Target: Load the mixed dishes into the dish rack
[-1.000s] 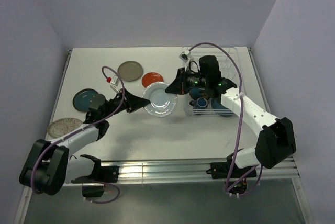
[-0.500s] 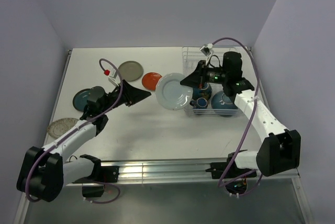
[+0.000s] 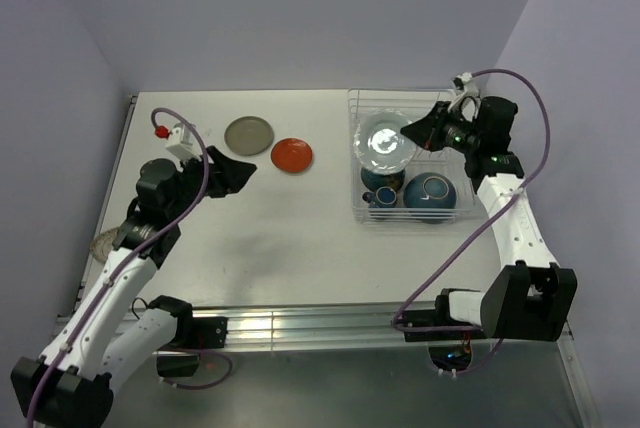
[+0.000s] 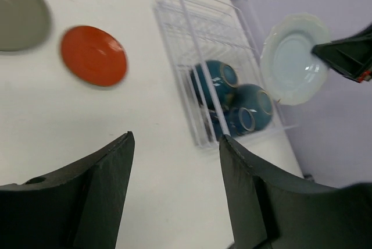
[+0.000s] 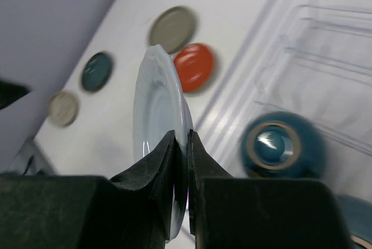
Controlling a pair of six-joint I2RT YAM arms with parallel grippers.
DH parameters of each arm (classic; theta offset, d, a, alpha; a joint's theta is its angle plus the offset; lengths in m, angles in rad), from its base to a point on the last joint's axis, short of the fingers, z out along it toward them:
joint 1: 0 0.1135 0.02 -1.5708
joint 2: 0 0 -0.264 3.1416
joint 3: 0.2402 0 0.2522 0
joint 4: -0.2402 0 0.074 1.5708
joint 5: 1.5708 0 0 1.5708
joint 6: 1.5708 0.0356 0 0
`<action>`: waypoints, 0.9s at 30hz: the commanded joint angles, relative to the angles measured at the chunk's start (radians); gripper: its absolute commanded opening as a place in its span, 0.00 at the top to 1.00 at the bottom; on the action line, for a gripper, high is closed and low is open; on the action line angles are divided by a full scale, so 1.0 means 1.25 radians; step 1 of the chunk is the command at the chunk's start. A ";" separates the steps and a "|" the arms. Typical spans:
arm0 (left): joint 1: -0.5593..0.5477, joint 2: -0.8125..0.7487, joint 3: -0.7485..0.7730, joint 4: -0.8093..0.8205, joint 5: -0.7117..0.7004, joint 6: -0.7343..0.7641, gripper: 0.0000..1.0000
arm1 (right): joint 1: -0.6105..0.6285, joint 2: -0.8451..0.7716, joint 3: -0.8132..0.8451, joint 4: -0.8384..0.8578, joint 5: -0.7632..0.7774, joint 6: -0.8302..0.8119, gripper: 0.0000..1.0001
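My right gripper (image 3: 412,131) (image 5: 181,135) is shut on the rim of the pale blue-white plate (image 3: 387,141) (image 5: 158,115) and holds it tilted, up in the air over the white wire dish rack (image 3: 353,153) (image 5: 325,45). In the rack lie teal-blue bowls (image 3: 430,196) (image 4: 212,83) (image 5: 279,144). My left gripper (image 3: 240,170) (image 4: 176,144) stands open and empty over the left part of the table. The orange-red plate (image 3: 292,155) (image 4: 93,55) and the grey-olive plate (image 3: 249,134) (image 4: 20,19) lie flat on the table.
A teal plate (image 5: 96,70) and a speckled plate (image 5: 63,107) lie near the table's left edge, partly under my left arm in the top view. Lilac walls close in the table on the left, back and right.
My left gripper has opened, let go of the pale plate and drawn back to the left. My right gripper has carried the plate rightward until it is over the rack.
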 commanded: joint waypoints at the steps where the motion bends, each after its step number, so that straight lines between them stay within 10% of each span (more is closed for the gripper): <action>1: 0.002 -0.071 0.029 -0.169 -0.188 0.160 0.33 | -0.059 0.004 0.059 0.017 0.150 -0.030 1.00; 17: 0.003 -0.107 0.006 -0.165 -0.190 0.195 0.33 | -0.106 0.098 0.092 0.221 0.640 -0.098 1.00; 27: 0.007 -0.104 0.004 -0.164 -0.187 0.197 0.33 | -0.106 0.164 0.119 0.270 0.742 -0.181 1.00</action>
